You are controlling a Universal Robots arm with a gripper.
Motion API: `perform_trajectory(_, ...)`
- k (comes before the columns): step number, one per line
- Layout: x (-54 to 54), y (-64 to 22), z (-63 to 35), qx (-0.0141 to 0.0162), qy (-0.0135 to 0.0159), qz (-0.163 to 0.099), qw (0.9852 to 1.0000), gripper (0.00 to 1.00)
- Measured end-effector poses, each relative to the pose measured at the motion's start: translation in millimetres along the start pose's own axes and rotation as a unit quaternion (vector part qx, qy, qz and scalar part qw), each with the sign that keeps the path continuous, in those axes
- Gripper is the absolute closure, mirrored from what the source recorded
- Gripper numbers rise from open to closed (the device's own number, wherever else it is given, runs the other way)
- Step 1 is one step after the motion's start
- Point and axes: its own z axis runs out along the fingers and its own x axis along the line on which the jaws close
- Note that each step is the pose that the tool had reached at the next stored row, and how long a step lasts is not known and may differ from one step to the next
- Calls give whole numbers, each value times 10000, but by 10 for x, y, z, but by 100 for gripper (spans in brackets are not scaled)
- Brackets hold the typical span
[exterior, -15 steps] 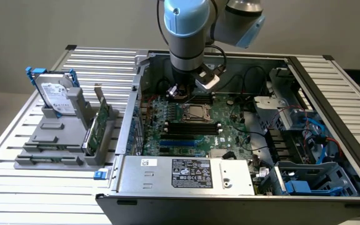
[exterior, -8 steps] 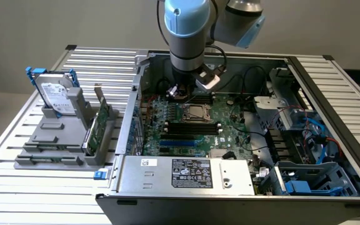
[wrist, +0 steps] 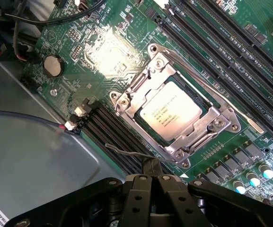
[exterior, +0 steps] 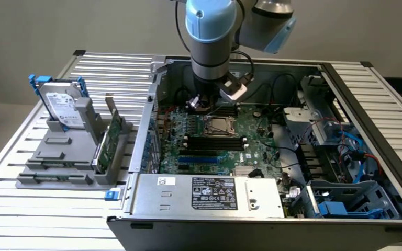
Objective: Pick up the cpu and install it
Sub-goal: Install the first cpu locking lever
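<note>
The cpu (wrist: 170,109), a small square chip with a silvery top, lies flat in the motherboard socket, and the metal socket frame (wrist: 207,127) is down around its edges. In the exterior view the cpu (exterior: 219,126) sits in the middle of the green motherboard (exterior: 257,149) inside the open computer case. My gripper (wrist: 151,166) is shut with nothing visible between its black fingers. It hangs close above the board beside the socket, next to a thin wire lever (wrist: 127,151). In the exterior view the gripper (exterior: 202,102) is just behind the socket.
On the exterior view's left, a grey holder (exterior: 61,157) carries a silver hard drive with blue brackets (exterior: 63,107) and a long green card (exterior: 113,138). The power supply box (exterior: 208,193) lies in front of the board. Black memory slots (exterior: 215,141), cables (exterior: 355,146) and case walls surround the socket.
</note>
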Motion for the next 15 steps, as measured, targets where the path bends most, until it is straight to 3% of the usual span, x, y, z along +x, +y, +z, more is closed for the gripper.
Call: perform_trajectory(15,27,51,47,15,-10,-56,10000,89)
